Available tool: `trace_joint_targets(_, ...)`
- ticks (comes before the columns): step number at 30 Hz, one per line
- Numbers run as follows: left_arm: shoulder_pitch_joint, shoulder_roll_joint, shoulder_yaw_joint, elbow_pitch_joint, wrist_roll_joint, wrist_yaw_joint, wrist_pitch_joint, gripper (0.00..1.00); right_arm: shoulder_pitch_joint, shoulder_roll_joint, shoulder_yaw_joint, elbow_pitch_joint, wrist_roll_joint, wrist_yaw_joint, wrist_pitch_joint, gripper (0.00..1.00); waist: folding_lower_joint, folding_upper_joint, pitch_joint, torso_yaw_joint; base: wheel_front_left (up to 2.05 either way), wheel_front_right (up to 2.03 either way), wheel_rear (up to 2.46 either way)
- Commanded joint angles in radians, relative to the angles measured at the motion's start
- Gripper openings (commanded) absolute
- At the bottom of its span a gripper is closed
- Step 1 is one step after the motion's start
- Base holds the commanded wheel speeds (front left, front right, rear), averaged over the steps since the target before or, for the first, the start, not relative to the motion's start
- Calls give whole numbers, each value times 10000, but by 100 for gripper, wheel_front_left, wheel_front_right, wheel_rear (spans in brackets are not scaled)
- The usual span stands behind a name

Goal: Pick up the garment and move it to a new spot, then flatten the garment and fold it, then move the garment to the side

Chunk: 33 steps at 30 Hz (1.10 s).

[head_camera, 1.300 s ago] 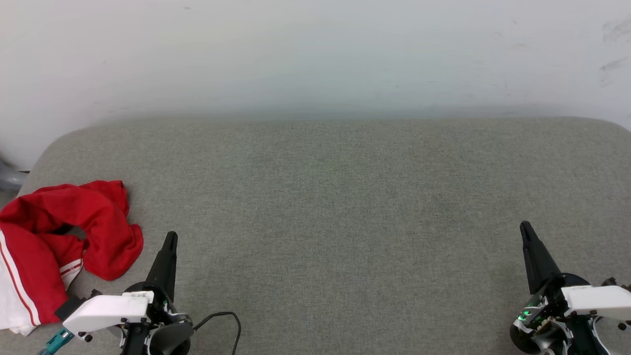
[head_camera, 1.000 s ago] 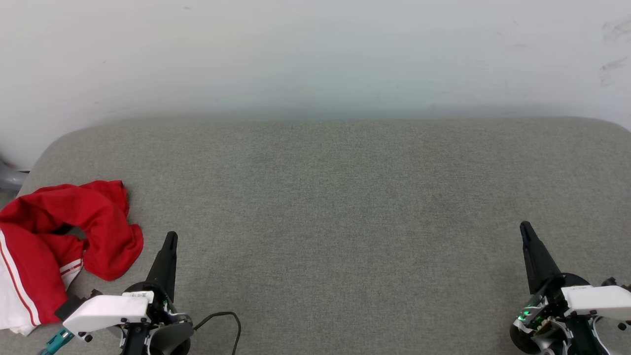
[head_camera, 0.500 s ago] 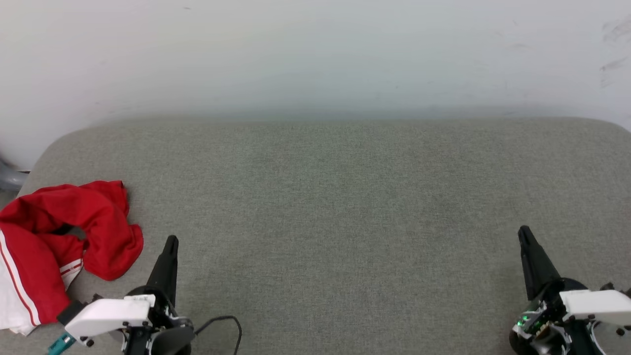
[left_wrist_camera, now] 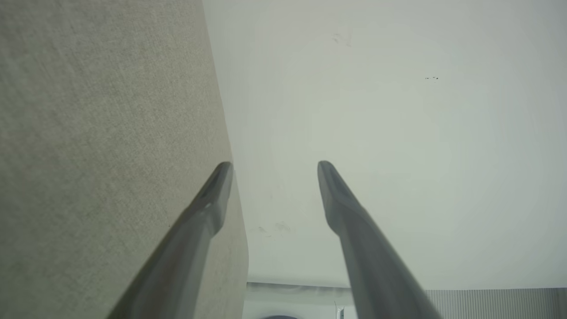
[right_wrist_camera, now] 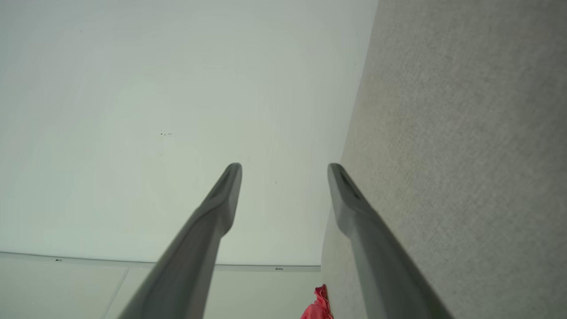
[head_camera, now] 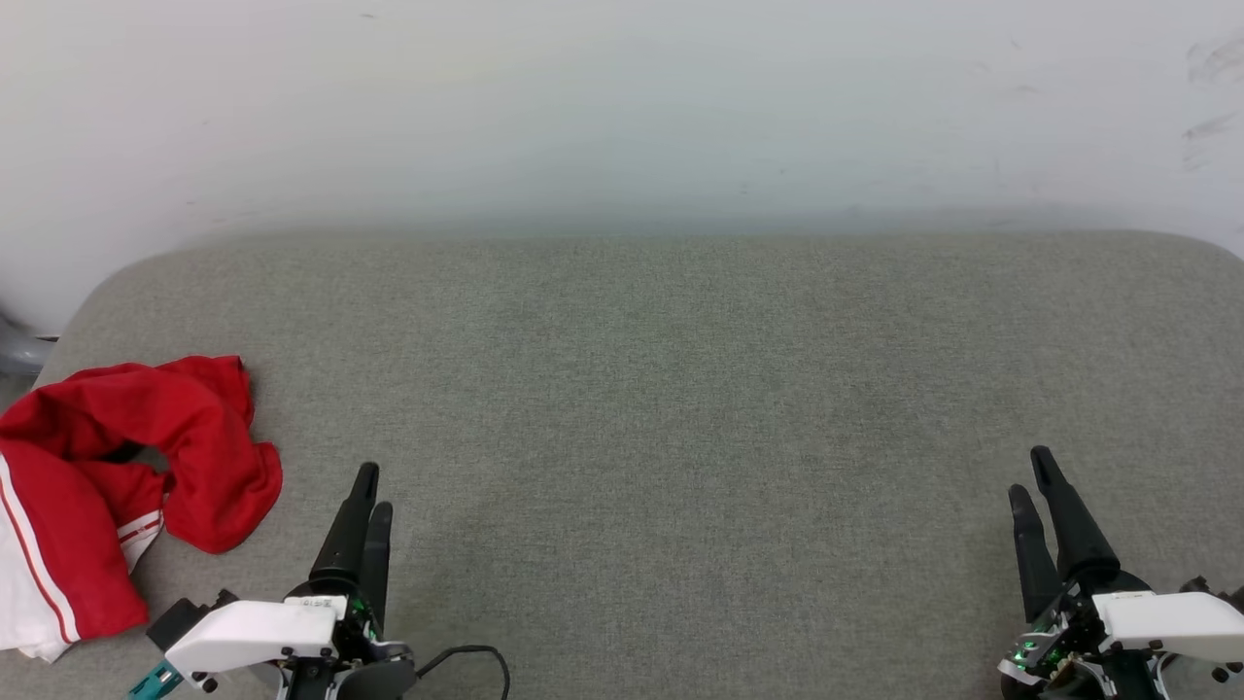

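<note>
Sam: Both sets of fingers have popped open. A moment ago each gripper looked like one dark spike, shut tight. Now the left gripper (head_camera: pixel 374 491), at the lower left of the frame, has its two fingers (left_wrist_camera: pixel 354 230) spread apart with nothing between them.

Lou: And the other one?

Sam: It's the same for the right gripper (head_camera: pixel 1028 473) at the lower right. It is wide open and empty.

Lou: Did the arms move too?

Sam: A little. The left gripper has slid a bit toward the middle, and both have sunk a bit lower in the frame.

Lou: Where is the garment?

Sam: The garment (head_camera: pixel 117 457) lies in a crumpled red heap at the far left edge of the frame, on the grey surface (head_camera: pixel 680 369). It has some white and a striped trim. It has not moved. It is near the left gripper but not touching it.

Lou: So what does that mean for the job?

Sam: I think the job is only starting. Nothing is picked up yet, and open fingers look ready to grab. The left gripper is nearest, so I guess it should reach for the heap.

Lou: Anything tricky?

Sam: The heap is all bunched up, so a pinch may catch just one fold.
</note>
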Motion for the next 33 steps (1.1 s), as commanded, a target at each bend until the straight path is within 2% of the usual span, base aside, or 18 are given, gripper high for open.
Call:
trace_joint_targets(1,-297,16,-133,-288,74,-8,-112,100,-27,-23,61,-312,-71,0,-126,100,0,0,-3,7,0,0,0)
trace_joint_targets(8,-316,18,-436,-656,485,-11,-425,100,121,-126,210,-665,-447,0,-458,100,0,0,-15,44,0,0,0)
trace_joint_targets(13,-287,20,-552,-888,1175,-13,-634,100,202,-252,303,-869,-1197,0,-685,100,0,0,-29,64,0,0,0)
trace_joint_targets(33,-209,22,-895,-1216,6042,-21,-1364,100,460,-20,122,-1622,-6816,0,-1427,100,0,0,-46,150,0,0,0)
